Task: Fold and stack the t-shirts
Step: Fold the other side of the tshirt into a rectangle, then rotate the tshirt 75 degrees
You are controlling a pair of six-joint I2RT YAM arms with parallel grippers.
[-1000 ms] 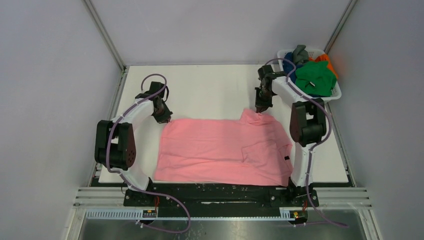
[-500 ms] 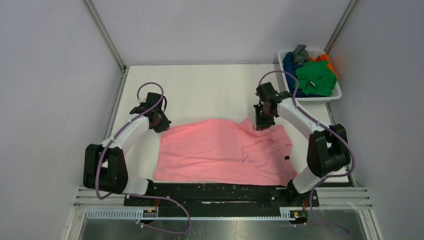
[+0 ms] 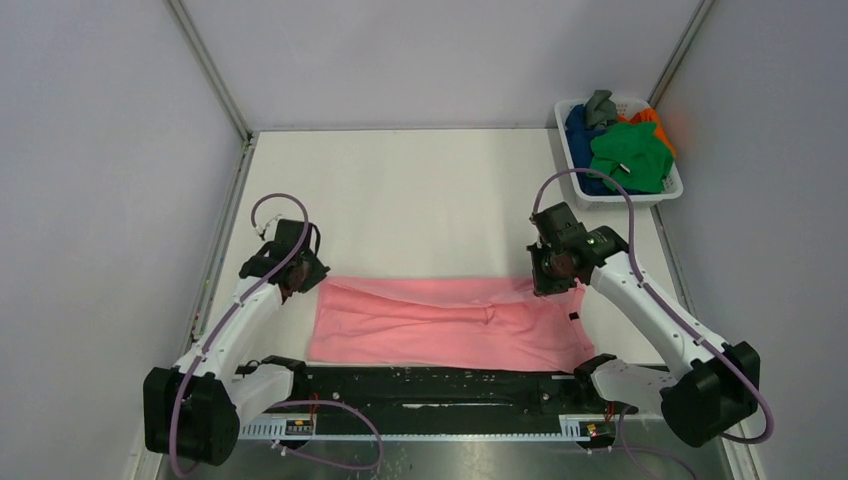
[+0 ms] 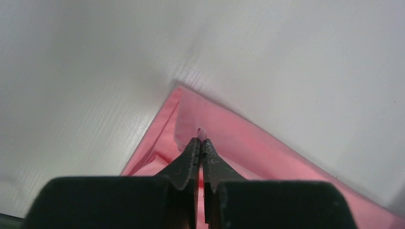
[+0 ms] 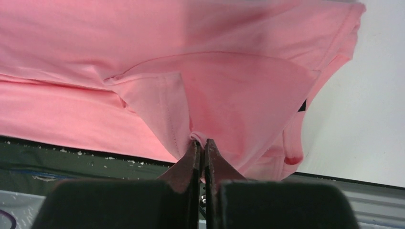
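The light pink t-shirt lies along the table's near edge, its far half doubled over toward me. My left gripper is shut on the shirt's far left corner; the left wrist view shows pink cloth pinched at the gripper's tips. My right gripper is shut on the far right edge of the shirt; in the right wrist view a fold of the pink shirt hangs from the closed tips. Green, dark blue, orange and grey shirts sit in the basket.
The white slatted basket stands at the far right corner of the white table. Grey walls close in the left, back and right. A black rail runs along the near edge under the shirt's hem.
Both grippers have pulled the shirt's far edge toward the near edge, folding the pink shirt into a narrower band. Both arms have swung back and up with it.
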